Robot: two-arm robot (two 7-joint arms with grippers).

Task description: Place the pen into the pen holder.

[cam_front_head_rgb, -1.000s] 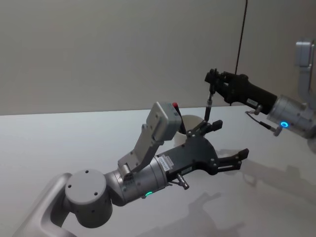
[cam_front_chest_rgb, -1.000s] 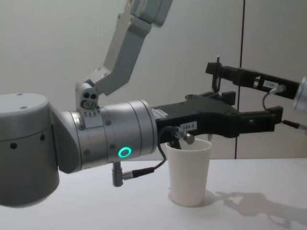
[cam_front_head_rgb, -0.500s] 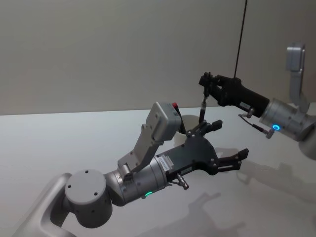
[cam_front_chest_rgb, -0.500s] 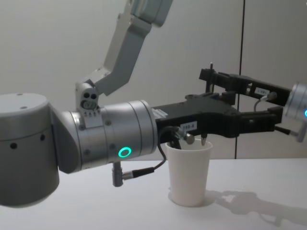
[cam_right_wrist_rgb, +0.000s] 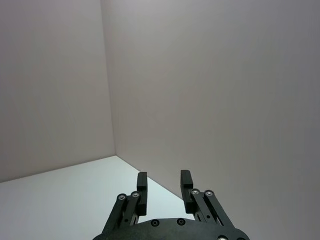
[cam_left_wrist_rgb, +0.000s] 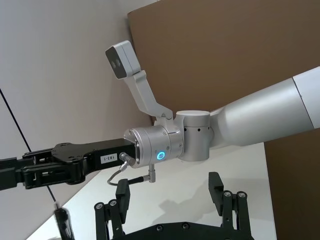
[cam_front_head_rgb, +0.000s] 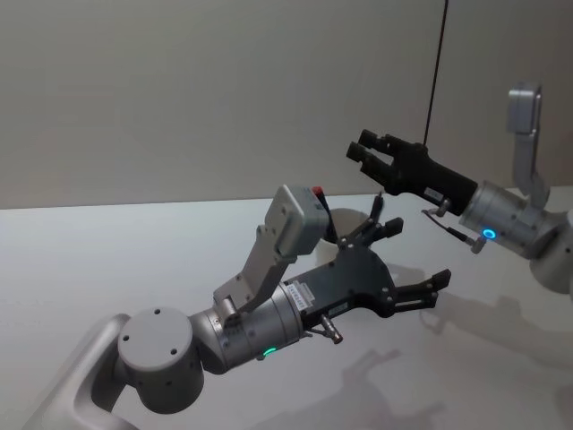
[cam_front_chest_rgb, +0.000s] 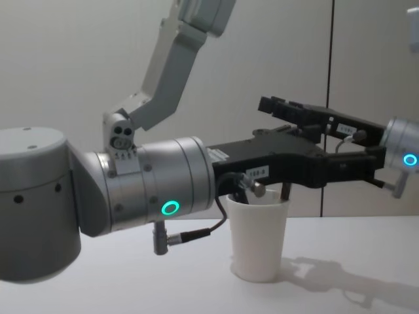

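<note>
**Pen stands in the cup, right end effector empty above it**

The pen [cam_front_chest_rgb: 285, 192] stands near upright in the pen holder [cam_front_chest_rgb: 259, 235] on the worktop [cam_front_chest_rgb: 131, 288], its top poking above the rim. The right end effector [cam_front_head_rgb: 365, 154] hangs just above it, fingers parted, gripping nothing. The left end effector [cam_front_head_rgb: 421, 265] hovers beside the cup, spread wide and empty.

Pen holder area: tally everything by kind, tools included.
Pen holder: 1
Pens, standing in the holder: 2
Tools: 2, left tool open by the holder, right tool open higher up
Total: 5
</note>
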